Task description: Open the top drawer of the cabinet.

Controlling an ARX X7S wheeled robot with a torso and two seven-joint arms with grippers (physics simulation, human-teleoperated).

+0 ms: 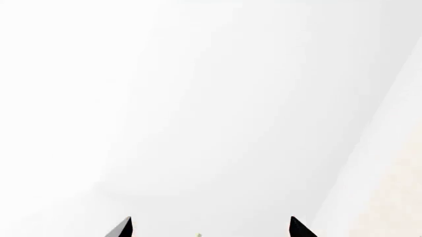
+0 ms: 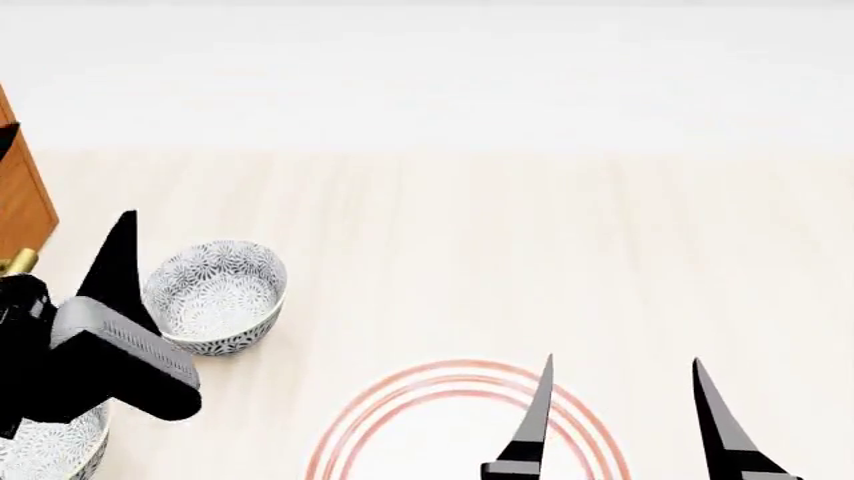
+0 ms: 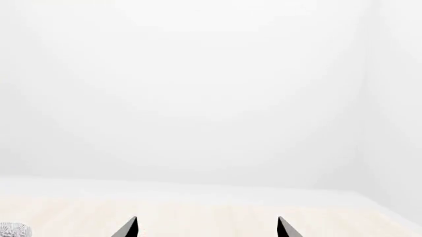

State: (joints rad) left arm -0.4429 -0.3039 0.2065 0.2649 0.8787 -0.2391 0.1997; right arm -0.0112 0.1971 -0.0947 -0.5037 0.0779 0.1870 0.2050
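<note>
patterned bowl (image 2: 216,295) empty, cabinet (image 2: 23,205) nr

walls (image 3: 197,89): plain white | table (image 2: 534,250): pale wood (evenly lit)

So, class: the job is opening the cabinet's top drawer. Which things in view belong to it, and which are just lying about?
Belongs to the job:
cabinet at the left edge
brass handle
left gripper

Just lying about:
patterned bowl
second bowl, partly hidden
red-ringed plate
</note>
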